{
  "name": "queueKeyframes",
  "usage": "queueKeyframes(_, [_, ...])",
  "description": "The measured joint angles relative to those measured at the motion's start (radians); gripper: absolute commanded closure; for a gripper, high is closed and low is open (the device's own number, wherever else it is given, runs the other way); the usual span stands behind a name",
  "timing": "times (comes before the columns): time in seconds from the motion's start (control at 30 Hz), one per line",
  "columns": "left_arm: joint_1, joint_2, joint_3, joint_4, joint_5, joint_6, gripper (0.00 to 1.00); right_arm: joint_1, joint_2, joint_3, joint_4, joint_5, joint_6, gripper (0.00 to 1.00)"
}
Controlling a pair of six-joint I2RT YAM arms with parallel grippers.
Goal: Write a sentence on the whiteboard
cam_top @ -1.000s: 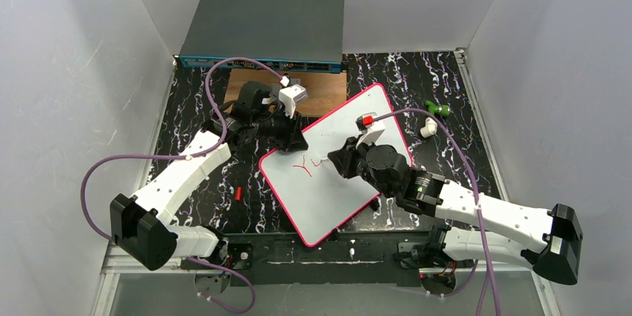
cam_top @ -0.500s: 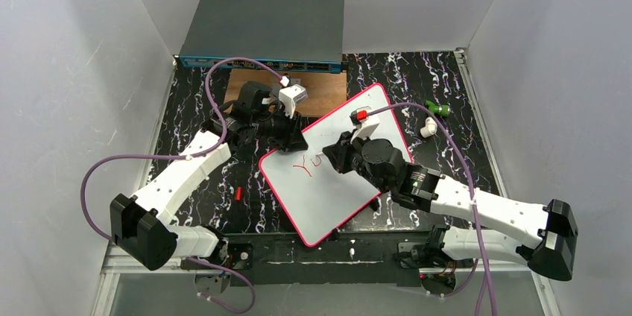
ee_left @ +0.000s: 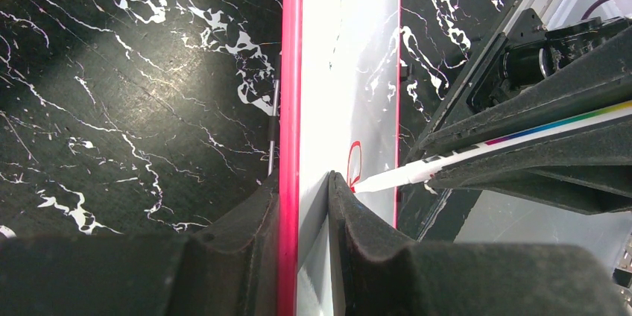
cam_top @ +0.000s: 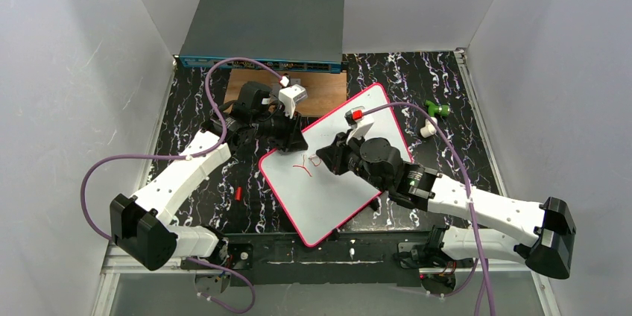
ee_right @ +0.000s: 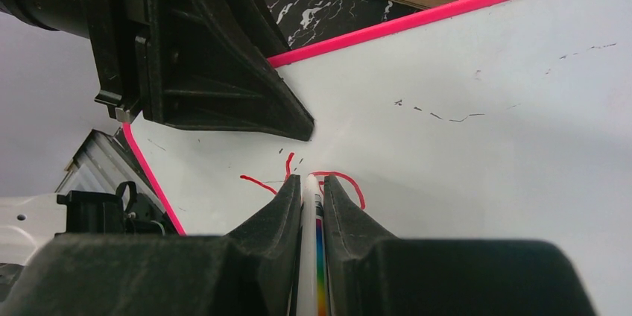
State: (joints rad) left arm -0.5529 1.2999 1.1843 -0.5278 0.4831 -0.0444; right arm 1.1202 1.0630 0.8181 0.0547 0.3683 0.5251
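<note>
You're working in a booth of plain pale walls [cam_top: 67,70], on a black counter [cam_top: 186,107] veined with white like marble (a fairly glossy finish). At the left, your left arm [cam_top: 182,171], white shells with black joints, stretches over the counter. Its jaws are clamped on the thin pink-red rim of the whiteboard [cam_top: 328,197] at the board's left edge. At the back sits a flat grey box [cam_top: 264,25] with a brown wooden board [cam_top: 320,96] in front of it. The whiteboard is smooth and rectangular with rounded corners. It is held up at a tilt, skewed, above mid-counter between the two arms and bears a few red strokes [cam_top: 305,165]. Further right, your right arm's [cam_top: 477,208] jaws are closed on a slim white marker [ee_right: 309,241] with a rainbow stripe, its tip at those strokes. Far right, a small green piece [cam_top: 436,109] and a white one [cam_top: 427,129] lie on the counter.
</note>
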Motion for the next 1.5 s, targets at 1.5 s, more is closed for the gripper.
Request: queueKeyframes(1.5, [0.0, -0.016, -0.013, 0.004, -0.001, 0.001, 1.0, -0.047, -0.047, -0.017, -0.021, 0.1, -0.005, 0.99])
